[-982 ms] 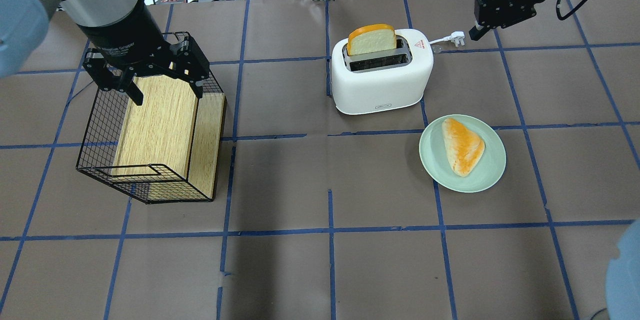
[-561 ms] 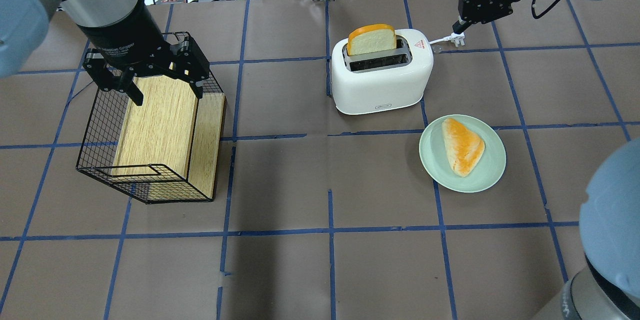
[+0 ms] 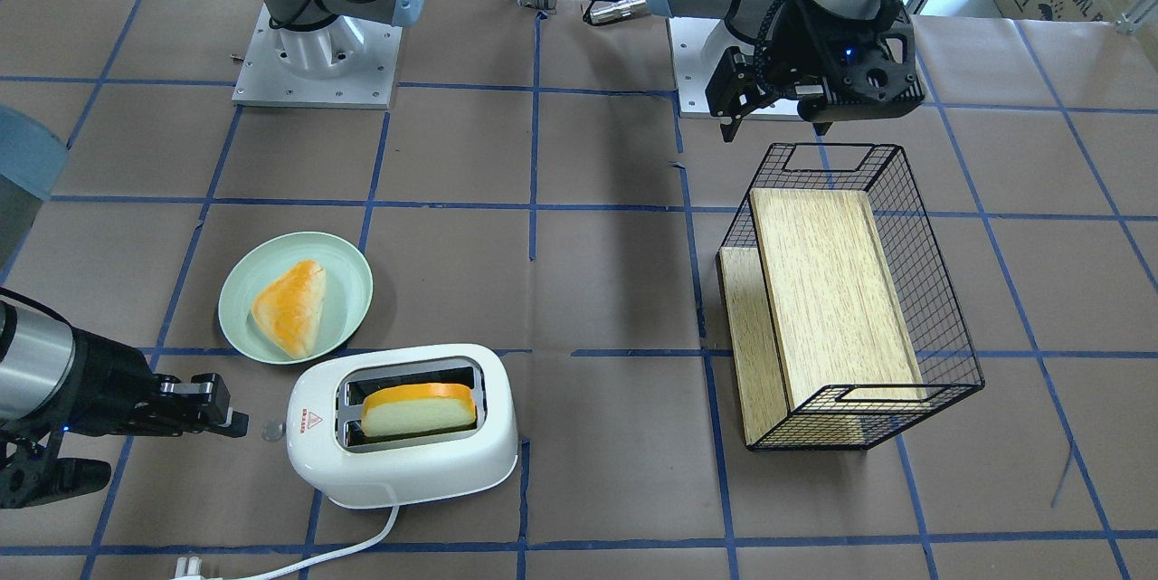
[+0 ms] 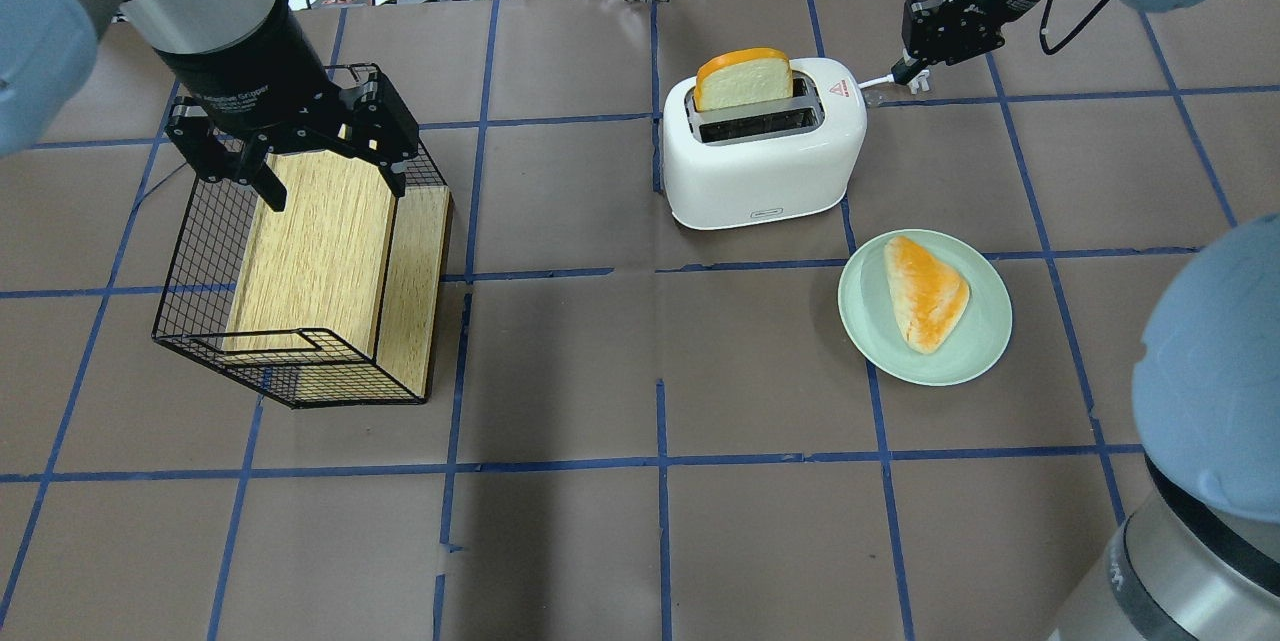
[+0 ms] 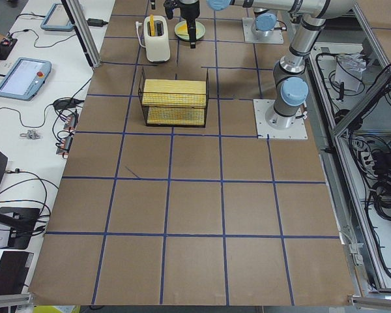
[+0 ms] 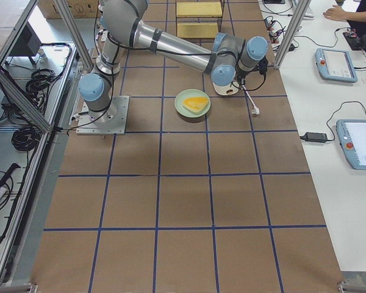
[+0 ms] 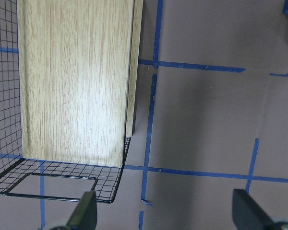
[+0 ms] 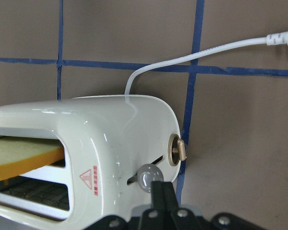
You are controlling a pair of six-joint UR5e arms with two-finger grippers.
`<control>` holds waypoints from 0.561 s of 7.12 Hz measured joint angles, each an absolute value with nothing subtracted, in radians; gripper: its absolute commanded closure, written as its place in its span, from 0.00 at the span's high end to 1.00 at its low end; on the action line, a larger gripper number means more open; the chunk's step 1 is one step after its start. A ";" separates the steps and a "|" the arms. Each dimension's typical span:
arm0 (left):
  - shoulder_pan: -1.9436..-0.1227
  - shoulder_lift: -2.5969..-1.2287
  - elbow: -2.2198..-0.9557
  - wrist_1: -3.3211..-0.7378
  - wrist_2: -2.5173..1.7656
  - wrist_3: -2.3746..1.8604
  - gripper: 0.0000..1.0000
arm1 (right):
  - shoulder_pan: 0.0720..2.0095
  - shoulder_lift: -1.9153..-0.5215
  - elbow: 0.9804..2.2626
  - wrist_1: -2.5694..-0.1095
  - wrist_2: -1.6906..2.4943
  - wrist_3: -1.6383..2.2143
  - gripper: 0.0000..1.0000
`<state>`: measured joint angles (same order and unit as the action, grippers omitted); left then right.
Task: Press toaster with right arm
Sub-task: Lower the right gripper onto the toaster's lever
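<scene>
Since the earlier overhead picture, the right end effector had slid closer to the toaster. Its clenched tips now sat just short of the clear knob on the end wall facing them. The left end effector had not shifted. We judged the low, sideways approach sensible: the knob rides in a slot, so the tips must get above it before pushing down. The left end effector hung released over a wire basket holding a wood-grained board, well beyond the toaster from the right one and out of its way.

From across the tabletop, the right end effector lay nearly level, near the knob. A slice of bread with an orange crust stood proud of one slot, so we took the lever as not yet pressed. A pale green plate with a wedge of bread lay beside the end effector.

Both side views were too distant to add more than the right arm stretched long toward the toaster.

The left wrist view showed spread fingertips above matt wood grain and thin black mesh.

The right wrist view showed glossy, rounded white plastic, a red triangle, a brass-coloured dial beyond the knob, and a smooth white cord trailing away. The knob sat directly ahead of the closed tips, and we could not tell whether they touched it.
</scene>
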<state>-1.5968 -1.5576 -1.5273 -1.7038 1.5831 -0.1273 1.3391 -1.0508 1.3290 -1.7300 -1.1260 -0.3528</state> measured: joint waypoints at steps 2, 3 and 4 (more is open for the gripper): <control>-1.597 -1.558 -1.526 -1.703 1.583 -0.127 1.00 | 1.340 -1.035 1.329 -1.728 -1.126 -0.352 0.02; -1.597 -1.558 -1.526 -1.704 1.583 -0.127 1.00 | 1.340 -1.033 1.329 -1.727 -1.125 -0.352 0.02; -1.597 -1.558 -1.526 -1.704 1.583 -0.127 1.00 | 1.341 -1.031 1.329 -1.726 -1.118 -0.352 0.02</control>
